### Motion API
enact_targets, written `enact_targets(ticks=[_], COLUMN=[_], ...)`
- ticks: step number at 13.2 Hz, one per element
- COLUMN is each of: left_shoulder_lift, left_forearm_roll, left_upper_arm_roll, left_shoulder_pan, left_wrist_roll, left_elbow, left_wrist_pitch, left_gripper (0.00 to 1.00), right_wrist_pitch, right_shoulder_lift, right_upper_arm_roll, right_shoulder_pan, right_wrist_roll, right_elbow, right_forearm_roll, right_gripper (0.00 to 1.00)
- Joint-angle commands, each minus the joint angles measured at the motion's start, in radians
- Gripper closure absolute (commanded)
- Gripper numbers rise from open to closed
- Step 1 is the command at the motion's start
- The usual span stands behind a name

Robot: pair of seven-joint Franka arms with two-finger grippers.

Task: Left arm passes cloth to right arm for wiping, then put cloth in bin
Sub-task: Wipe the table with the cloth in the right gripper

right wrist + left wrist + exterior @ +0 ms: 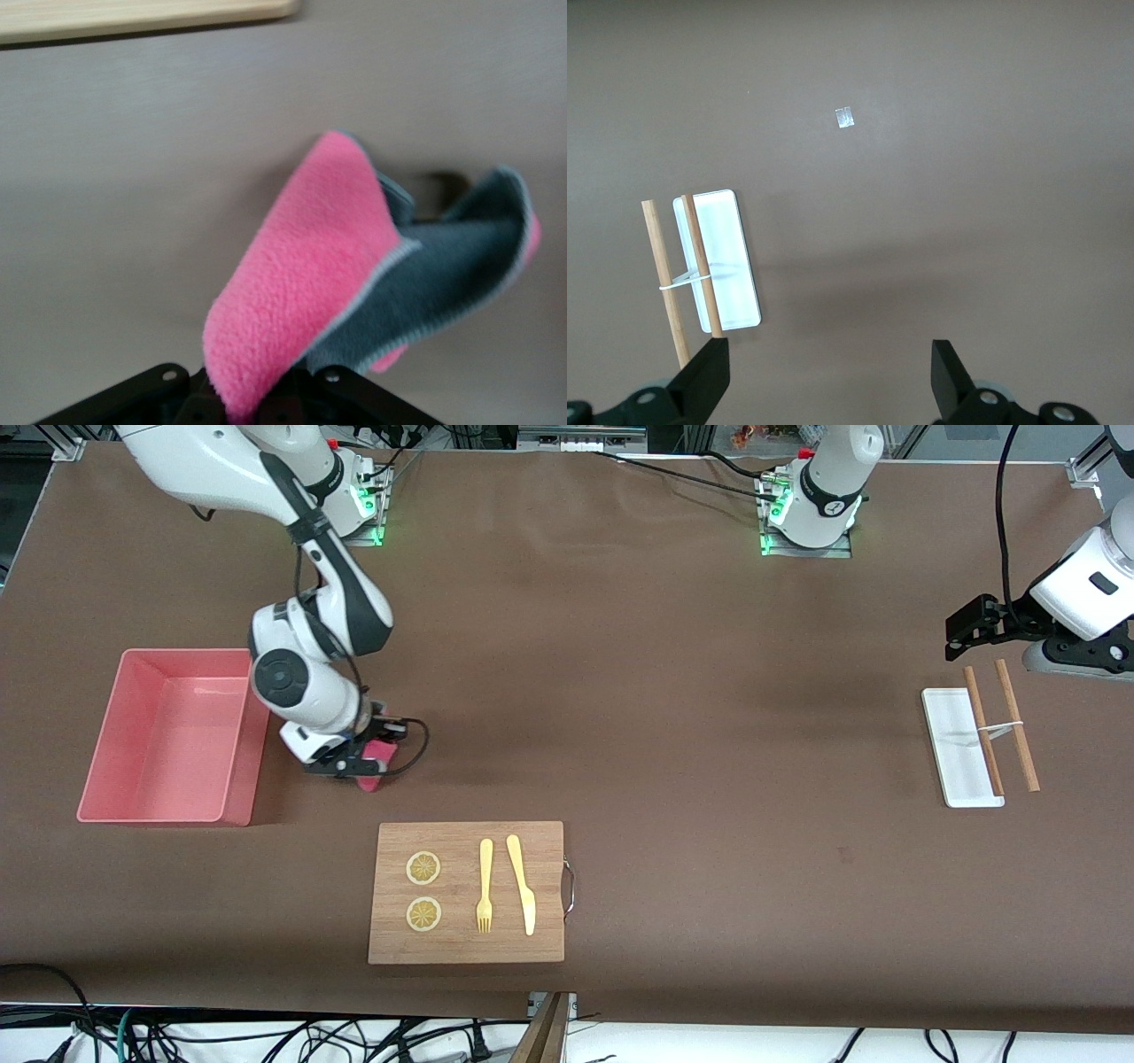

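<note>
My right gripper is shut on the cloth, low over the brown table between the bin and the cutting board. In the right wrist view the cloth hangs from the gripper as a floppy fold, magenta-pink on one face and grey on the other. I cannot tell whether it touches the table. The salmon-pink bin stands toward the right arm's end with nothing in it. My left gripper hangs open over the left arm's end of the table; in its wrist view the gripper holds nothing.
A wooden cutting board lies nearer to the front camera than the cloth and carries two lemon slices, a yellow fork and a yellow knife. A small white tray with two wooden sticks lies below the left gripper.
</note>
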Motion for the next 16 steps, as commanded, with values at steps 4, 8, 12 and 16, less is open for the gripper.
enact_targets(ticks=[4,8,12,16], left_shoulder_lift=[-0.006,-0.006,-0.008,-0.008], left_forearm_roll=[-0.013,-0.013,-0.013,-0.013], left_upper_arm_roll=[0.003,0.003,0.002,0.002], left_shoulder_pan=[-0.003,-0.003,-0.006,-0.008], left_wrist_roll=[0.021,0.017,0.015,0.015], left_elbow=[-0.002,-0.002,-0.002,-0.002], left_wrist_pitch=[-0.009,-0.01,-0.01,-0.01], left_gripper=[0.0,0.0,0.0,0.0], right_wrist_pitch=[0.018,0.018,0.009,-0.051], right_shoulder_lift=[0.041,0.085,0.116,0.093], right_upper_arm_roll=[0.046,0.05,0.05,0.046], right_shoulder_pan=[0.166,0.312,0.401,0.361], right_wrist_roll=[0.307,0.551,0.73,0.701], right_elbow=[0.087,0.209,0.341,0.383], right_forearm_roll=[0.056,0.059,0.091,0.208], right_gripper=[1.0,1.0,1.0,1.0])
